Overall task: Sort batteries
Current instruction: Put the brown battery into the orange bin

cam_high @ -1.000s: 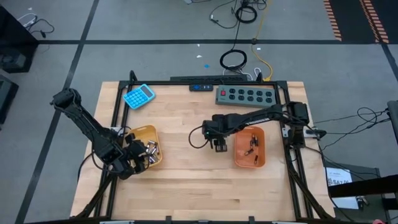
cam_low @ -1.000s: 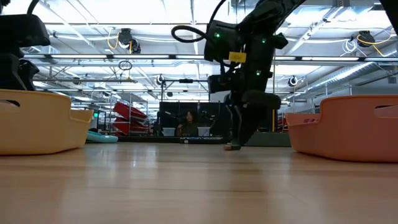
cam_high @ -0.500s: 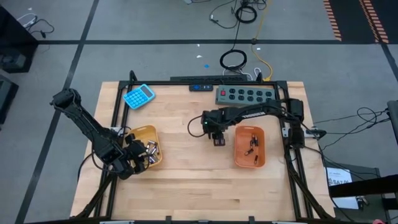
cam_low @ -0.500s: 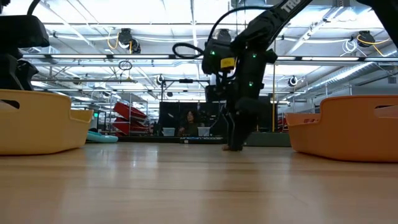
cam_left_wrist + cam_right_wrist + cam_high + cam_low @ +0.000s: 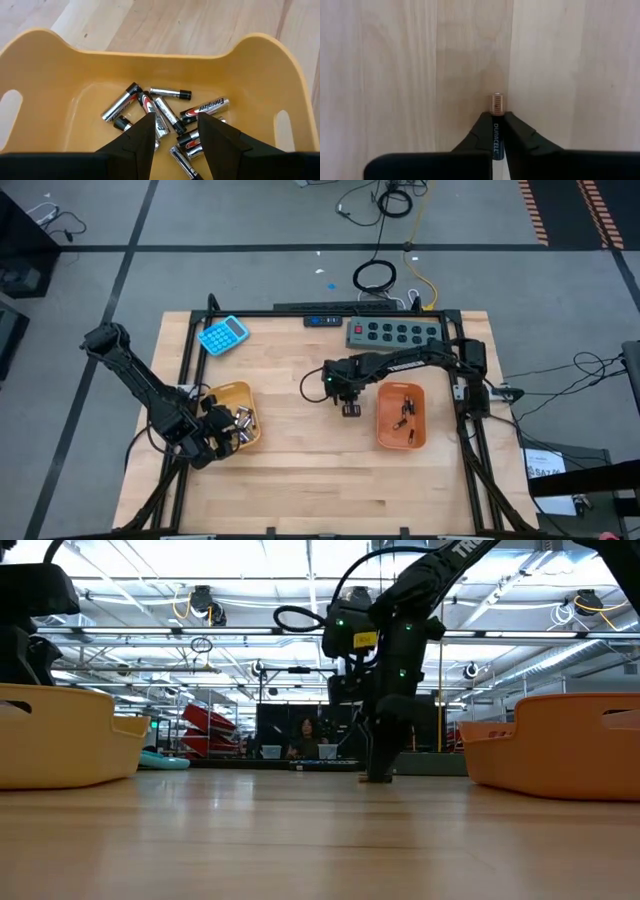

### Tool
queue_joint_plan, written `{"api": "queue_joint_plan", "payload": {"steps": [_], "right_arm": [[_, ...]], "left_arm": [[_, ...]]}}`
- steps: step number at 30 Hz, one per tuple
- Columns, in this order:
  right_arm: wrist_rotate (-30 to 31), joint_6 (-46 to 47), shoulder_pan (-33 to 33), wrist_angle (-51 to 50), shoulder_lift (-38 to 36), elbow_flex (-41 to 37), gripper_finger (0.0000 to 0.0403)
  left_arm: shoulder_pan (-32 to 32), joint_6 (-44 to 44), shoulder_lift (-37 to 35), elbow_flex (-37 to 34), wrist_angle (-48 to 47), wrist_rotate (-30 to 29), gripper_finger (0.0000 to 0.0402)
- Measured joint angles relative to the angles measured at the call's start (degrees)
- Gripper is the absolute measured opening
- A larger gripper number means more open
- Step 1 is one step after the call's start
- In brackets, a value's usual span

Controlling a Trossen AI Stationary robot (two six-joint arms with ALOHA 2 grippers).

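Observation:
A small black battery with a copper end [image 5: 497, 103] lies on the bare wood between the two trays, and my right gripper [image 5: 350, 409] [image 5: 496, 131] [image 5: 378, 774] is shut on it at the tabletop. My left gripper [image 5: 175, 134] [image 5: 214, 436] hangs open over the yellow tray [image 5: 236, 394] [image 5: 150, 65] at the table's left. Its fingers stand just above a loose heap of several silver-and-black batteries [image 5: 165, 112] on the tray floor. The orange tray [image 5: 402, 440] [image 5: 560, 745] to the right holds a few thin batteries [image 5: 405, 413]. My right gripper pinches the battery's black body [image 5: 496, 125] between its two fingers. The copper end [image 5: 497, 100] sticks out past the fingertips. The fingers come from above, pointing steeply down, with their tips [image 5: 380, 776] at the wood. The battery lies flat on the table.
A blue calculator [image 5: 222, 334] lies at the far left of the table. A grey power strip [image 5: 395, 333] lies along the far edge. Bare wood stretches between the trays and toward the near edge. A person [image 5: 303, 738] sits in the room beyond the table.
My right gripper has sunk to the tabletop, shifting a little toward the far edge, and its fingers have shut on the battery lying there. The battery stays on the wood.

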Motion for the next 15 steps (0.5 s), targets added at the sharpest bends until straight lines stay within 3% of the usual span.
{"api": "queue_joint_plan", "payload": {"steps": [5,9,15], "right_arm": [[1.4,2.0,1.3,0.1,-5.8,-0.9,0.0005],[4.4,4.0,3.3,-3.3,-14.6,-0.5,0.0003],[10.2,12.9,8.6,-19.8,-26.1,-0.7,0.0003]], "left_arm": [[0.0,0.1,0.0,0.0,3.2,-0.2,0.0157],[0.0,0.1,0.0,0.0,5.8,-0.2,0.0157],[0.0,0.1,0.0,0.0,10.9,-0.3,0.0157]]}}
